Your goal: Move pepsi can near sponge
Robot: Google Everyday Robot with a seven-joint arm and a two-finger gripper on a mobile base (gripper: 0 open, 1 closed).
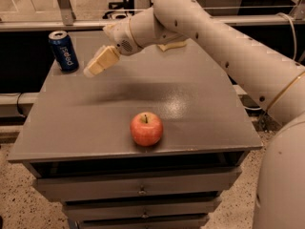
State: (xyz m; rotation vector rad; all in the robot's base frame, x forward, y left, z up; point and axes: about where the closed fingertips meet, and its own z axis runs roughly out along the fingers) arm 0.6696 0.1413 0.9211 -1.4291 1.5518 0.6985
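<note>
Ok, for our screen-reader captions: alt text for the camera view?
The gripper of the robot arm hovers close beside an upright pepsi can at the back left corner of the grey cabinet. A red apple sits near the front edge; a sponge peeks from behind the arm.

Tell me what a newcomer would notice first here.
The big white arm reaches in from the right over the grey table, its gripper hovering just right of the upright pepsi can at the back-left corner. A red apple sits near the front edge. A pale sliver under the arm, at the back, may be the sponge.
</note>
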